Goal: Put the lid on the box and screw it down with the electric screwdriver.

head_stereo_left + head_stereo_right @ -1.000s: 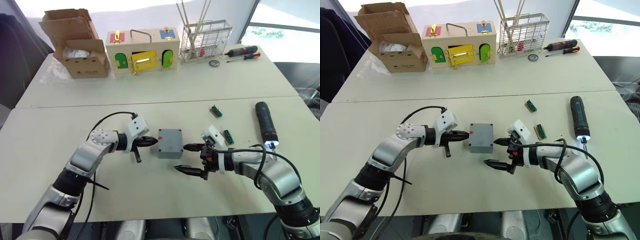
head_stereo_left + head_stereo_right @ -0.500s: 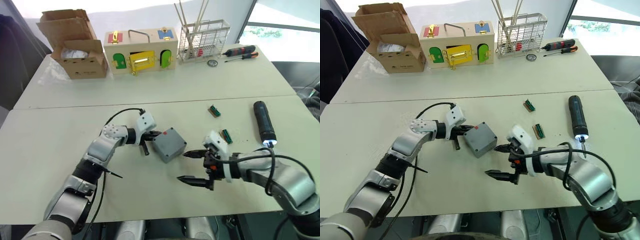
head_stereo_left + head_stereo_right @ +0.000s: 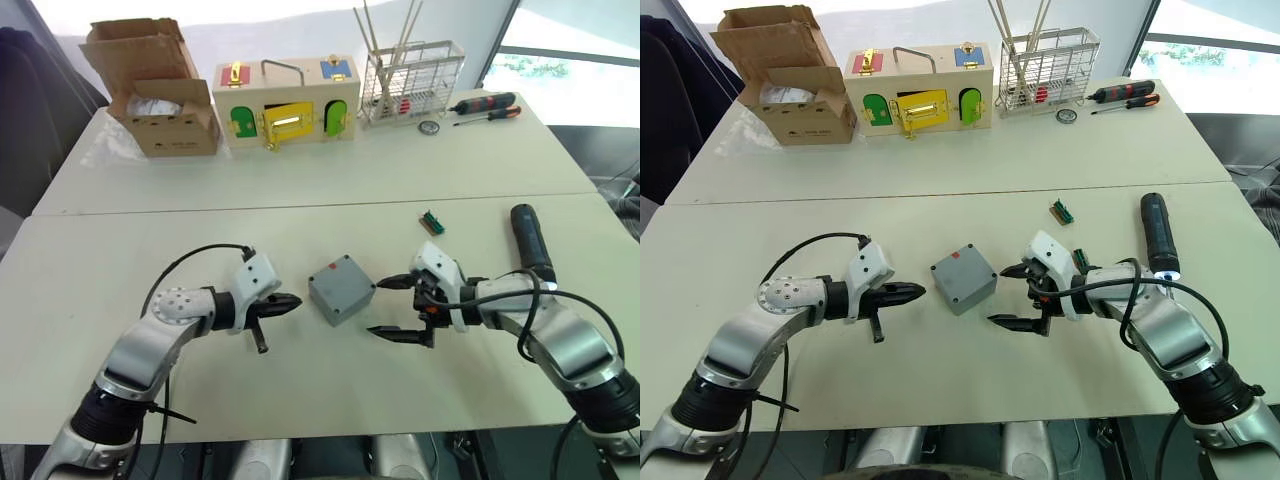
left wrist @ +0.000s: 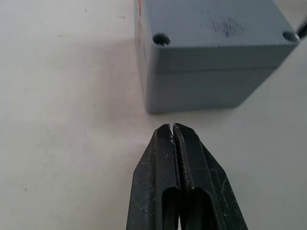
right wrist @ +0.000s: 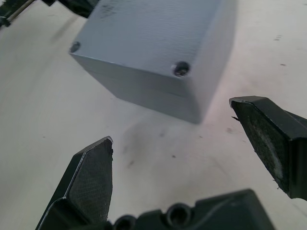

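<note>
grey plastic, the box (image 3: pixel 341 290) now sits turned at an angle on the near table, its lid (image 5: pixel 158 33) already seated on top with a red mark on the far-left edge. a moment ago the left gripper (image 3: pixel 283 303) was pressed against its left side, nudging it round; now that claw has backed off to the left, fingers pinched together, holding nothing. the right gripper (image 3: pixel 396 308) has shifted slightly on the box's right, its two fingers spread wide apart, empty, one tip just beside the box's corner. so the lid step looks finished and screwing remains: the electric screwdriver (image 3: pixel 530 240) lies untouched, well to the right.

on the far table, a cardboard box (image 3: pixel 152 85) stands open with something pale inside, a wooden latch box (image 3: pixel 283 100) has its yellow door ajar, and a wire basket (image 3: pixel 410 80) holds thin sticks.
</note>
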`<state>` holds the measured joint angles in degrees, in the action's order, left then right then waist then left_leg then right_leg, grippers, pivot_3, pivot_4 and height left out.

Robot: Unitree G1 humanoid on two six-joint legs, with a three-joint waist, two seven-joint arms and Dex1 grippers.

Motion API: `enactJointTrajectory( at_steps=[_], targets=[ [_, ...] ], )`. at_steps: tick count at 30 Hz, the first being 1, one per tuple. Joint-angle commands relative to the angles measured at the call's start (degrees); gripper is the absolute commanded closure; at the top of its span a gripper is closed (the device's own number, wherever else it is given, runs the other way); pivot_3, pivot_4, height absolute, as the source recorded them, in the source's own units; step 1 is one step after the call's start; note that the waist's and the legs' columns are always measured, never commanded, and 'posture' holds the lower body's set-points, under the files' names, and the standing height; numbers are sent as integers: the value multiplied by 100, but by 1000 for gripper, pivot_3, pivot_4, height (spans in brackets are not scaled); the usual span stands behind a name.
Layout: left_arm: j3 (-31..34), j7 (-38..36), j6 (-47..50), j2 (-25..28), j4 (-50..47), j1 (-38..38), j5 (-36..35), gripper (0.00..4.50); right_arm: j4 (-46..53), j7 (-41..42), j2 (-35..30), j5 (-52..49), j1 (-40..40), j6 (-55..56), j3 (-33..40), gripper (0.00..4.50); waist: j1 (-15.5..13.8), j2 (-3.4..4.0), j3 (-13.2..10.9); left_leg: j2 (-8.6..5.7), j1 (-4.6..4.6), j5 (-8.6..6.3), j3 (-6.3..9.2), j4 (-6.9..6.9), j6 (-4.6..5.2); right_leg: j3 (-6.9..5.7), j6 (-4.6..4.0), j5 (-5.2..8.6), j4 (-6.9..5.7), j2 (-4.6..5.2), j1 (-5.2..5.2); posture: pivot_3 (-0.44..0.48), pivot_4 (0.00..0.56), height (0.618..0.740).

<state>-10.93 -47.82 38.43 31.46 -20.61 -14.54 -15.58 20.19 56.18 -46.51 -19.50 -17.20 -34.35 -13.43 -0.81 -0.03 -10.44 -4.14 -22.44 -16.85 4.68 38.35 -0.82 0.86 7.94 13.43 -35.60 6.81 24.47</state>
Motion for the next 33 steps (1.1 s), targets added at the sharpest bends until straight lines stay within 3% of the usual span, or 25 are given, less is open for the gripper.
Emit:
enactJointTrajectory(
  at_steps=[1, 8, 15, 21, 26, 33],
  targets=[
    [-160, 200, -55, -279, 45, -252, -3, 4500, 378, 23, 70, -113, -13, -143, 5, 28, 5, 0, 0, 0, 0, 2, 1, 0, -4, 0, 0, 0, 0, 0, 0, 0, 150, 734],
    [-341, 235, -207, -551, 425, -531, 97, 4500, 800, -367, 323, -162, 247, -520, 93, 28, 11, 0, 1, -1, 0, 4, 0, 0, -8, -1, 0, 0, 0, -2, 2, 0, 150, 734],
    [-287, 93, -250, -387, 403, -430, 61, 4500, 975, -592, 230, -99, 380, -658, 328, 28, 12, 0, 1, -1, 0, 4, -1, 0, -8, 0, 0, 0, 0, -1, 2, 0, 150, 734],
    [158, 4, -292, 111, 350, -370, 31, 4500, 1107, -503, -478, -758, 429, -1499, 1791, 28, 6, -1, 1, 0, 0, 2, -1, 0, -3, 0, 0, 0, 1, 0, 1, 0, 150, 734],
    [711, -12, 133, 98, 114, -783, -625, 4500, -145, -607, -465, -1111, -77, -1557, 2789, 28, 0, -3, 2, 1, 1, -13, -1, 0, 24, 0, -1, 0, -1, 0, 0, 0, 150, 734],
    [660, 89, 329, -166, -53, -1175, -993, 4500, -2502, -1535, 717, -15, -1068, 189, 2180, 28, 84, -11, 10, -2, 4, 5, -15, -4, -8, 7, 0, 0, -2, -1, 7, 0, 150, 734]
  ],
)
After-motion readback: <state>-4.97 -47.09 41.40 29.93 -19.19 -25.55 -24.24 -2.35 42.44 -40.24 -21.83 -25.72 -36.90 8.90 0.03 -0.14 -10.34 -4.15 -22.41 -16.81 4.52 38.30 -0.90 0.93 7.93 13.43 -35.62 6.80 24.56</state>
